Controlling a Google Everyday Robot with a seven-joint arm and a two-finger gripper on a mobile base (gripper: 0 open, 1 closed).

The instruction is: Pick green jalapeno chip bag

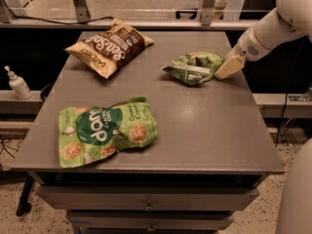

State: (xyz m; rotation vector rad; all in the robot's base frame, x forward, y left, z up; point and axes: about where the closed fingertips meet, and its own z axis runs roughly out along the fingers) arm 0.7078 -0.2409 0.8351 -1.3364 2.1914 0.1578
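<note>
The green jalapeno chip bag (194, 67) is the small, wrinkly, mottled green bag with a white label patch. It lies on the grey table (204, 126) at the far right. My gripper (227, 67) comes in from the right on a white arm and sits at the bag's right end, touching it. Its cream-coloured fingers (230, 66) point down and left toward the bag.
A large bright green bag (105, 130) with a dark round logo lies at the front left. A brown and tan bag (109, 45) lies at the back left. A white pump bottle (18, 83) stands on a ledge left of the table. A rail runs behind the table.
</note>
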